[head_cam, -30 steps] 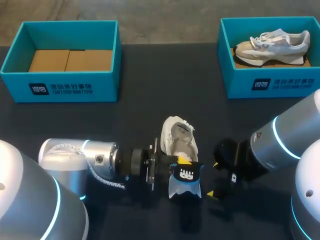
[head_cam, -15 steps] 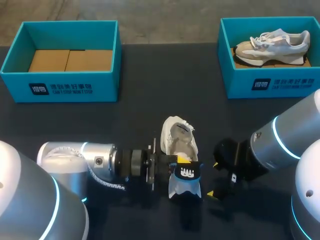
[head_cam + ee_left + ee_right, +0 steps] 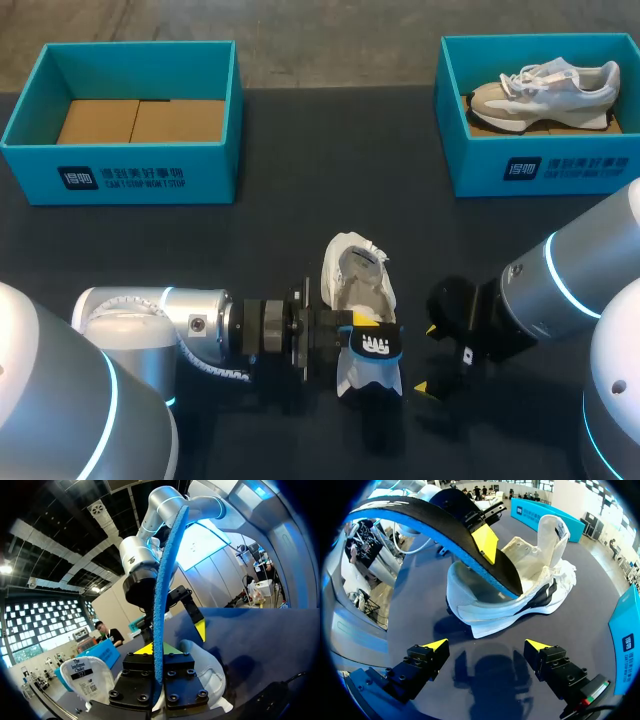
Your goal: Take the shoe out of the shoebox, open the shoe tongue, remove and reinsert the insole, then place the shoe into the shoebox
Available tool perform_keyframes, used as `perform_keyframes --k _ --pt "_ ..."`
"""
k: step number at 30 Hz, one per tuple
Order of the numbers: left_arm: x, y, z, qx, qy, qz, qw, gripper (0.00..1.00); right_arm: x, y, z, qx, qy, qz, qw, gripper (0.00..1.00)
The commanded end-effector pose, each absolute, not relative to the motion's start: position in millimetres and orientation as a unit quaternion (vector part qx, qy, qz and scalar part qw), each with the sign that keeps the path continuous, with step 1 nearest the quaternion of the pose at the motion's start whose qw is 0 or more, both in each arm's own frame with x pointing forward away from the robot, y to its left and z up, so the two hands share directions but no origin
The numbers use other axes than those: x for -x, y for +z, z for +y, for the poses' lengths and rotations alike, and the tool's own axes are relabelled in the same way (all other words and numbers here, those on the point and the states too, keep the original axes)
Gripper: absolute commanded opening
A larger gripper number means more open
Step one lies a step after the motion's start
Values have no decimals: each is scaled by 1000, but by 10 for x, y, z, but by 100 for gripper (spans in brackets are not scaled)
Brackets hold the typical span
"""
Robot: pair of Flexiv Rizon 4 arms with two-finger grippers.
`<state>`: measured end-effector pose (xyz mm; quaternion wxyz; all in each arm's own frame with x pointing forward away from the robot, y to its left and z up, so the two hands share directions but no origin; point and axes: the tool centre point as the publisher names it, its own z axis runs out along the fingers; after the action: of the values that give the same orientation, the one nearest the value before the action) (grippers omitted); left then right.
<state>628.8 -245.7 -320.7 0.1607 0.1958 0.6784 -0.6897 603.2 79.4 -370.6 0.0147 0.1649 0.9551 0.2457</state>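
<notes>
Left pincer (image 3: 159, 649) clamps insole (image 3: 163, 595) (one end inside shoe (image 3: 358, 285)); right pincer (image 3: 487, 645) spread wide nearby.

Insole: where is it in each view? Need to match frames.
Head view: insole in the left gripper, over the shoe's near end.
Left wrist view: edge-on blue strip rising from the left gripper.
Right wrist view: dark arc ahead of the right gripper, dipping into the shoe.
Shared landmark: the white shoe.
</notes>
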Motion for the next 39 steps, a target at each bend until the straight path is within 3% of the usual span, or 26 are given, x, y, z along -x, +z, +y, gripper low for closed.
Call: perform_keyframes --k 1,39 --pt "-6322 -3233 -2481 -194 -688 681 161 0 -6015 -3704 795 -166 246 955 16 100" --pt "-6456 -3423 -2438 -201 -647 716 166 0 -6015 -3704 795 -166 246 955 16 100"
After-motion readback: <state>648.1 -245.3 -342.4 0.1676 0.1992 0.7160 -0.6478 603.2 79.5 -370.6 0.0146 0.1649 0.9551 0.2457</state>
